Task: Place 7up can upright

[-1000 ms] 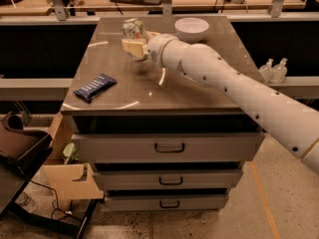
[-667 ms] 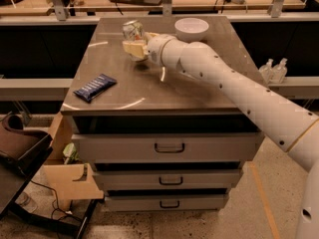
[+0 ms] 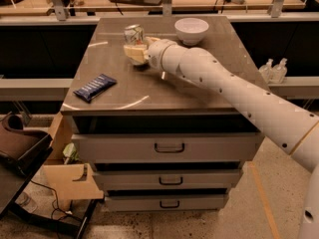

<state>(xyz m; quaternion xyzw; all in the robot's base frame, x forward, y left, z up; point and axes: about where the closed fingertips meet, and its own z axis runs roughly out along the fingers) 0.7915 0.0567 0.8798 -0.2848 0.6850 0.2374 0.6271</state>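
The 7up can (image 3: 133, 34) is silvery with green marks and stands upright near the back middle of the grey cabinet top (image 3: 149, 91). My gripper (image 3: 134, 50) reaches in from the right on the white arm. Its cream-coloured fingers (image 3: 130, 52) are closed around the can's lower part, at the tabletop.
A white bowl (image 3: 191, 30) stands at the back right of the top, close behind my arm. A dark blue snack bar wrapper (image 3: 94, 87) lies at the front left. The cabinet has drawers (image 3: 169, 147) below. A cardboard box (image 3: 70, 176) and a chair (image 3: 20, 148) stand on the left floor.
The gripper and can have moved down a little towards the tabletop; the arm shifted only slightly.
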